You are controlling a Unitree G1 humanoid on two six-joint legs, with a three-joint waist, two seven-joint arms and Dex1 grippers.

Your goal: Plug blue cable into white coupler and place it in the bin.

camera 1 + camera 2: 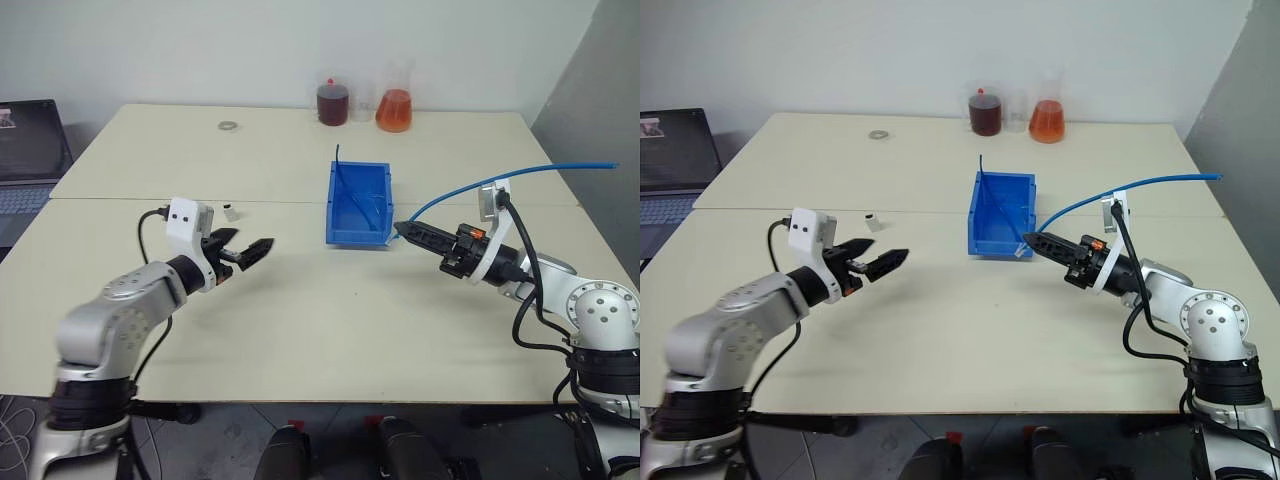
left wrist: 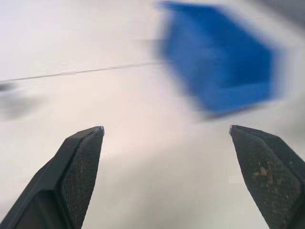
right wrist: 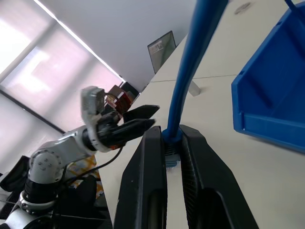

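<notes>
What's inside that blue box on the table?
Inside the bin a thin dark-blue cable leans against its left wall and sticks up past the rim. Its front lip hides the nearest strip of floor; nothing else shows.

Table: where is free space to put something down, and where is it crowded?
Free: the table in front of the bin, between the left gripper and the right gripper; also the far left, near the ring. Crowded: the bin's right front corner, where the right gripper holds the blue cable, and beside the flasks.
</notes>
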